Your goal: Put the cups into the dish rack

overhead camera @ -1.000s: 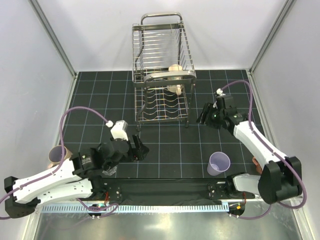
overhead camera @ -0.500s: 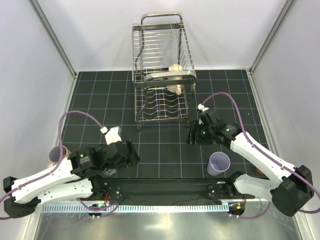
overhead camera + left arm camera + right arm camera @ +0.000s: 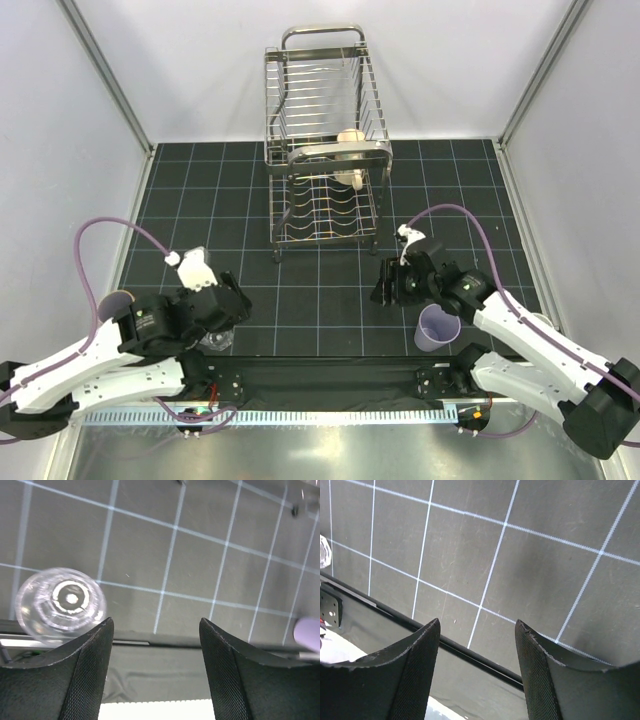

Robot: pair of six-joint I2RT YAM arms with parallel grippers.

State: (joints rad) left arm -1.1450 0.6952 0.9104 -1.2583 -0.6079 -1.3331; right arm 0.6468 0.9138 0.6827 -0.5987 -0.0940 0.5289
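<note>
Hovering open left tool (image 3: 155, 625) beside clear glass (image 3: 60, 605), tabletop's (image 3: 200, 565) near-left corner; centre before closing. Right tool (image 3: 477, 625) open.

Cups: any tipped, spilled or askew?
Nothing stands out. The lavender plastic tumbler and the clear drinking glass stand untipped on the black gridded mat, no spill; a beige mug sits in the steel wire dish rack.

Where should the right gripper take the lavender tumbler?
Probably the side wall of the lavender tumbler, around mid-height, approached level from the robot's left, where the open right gripper is. The tumbler stands upright, mouth up, and is round with no handle, so opposite walls suit the two fingers.
</note>
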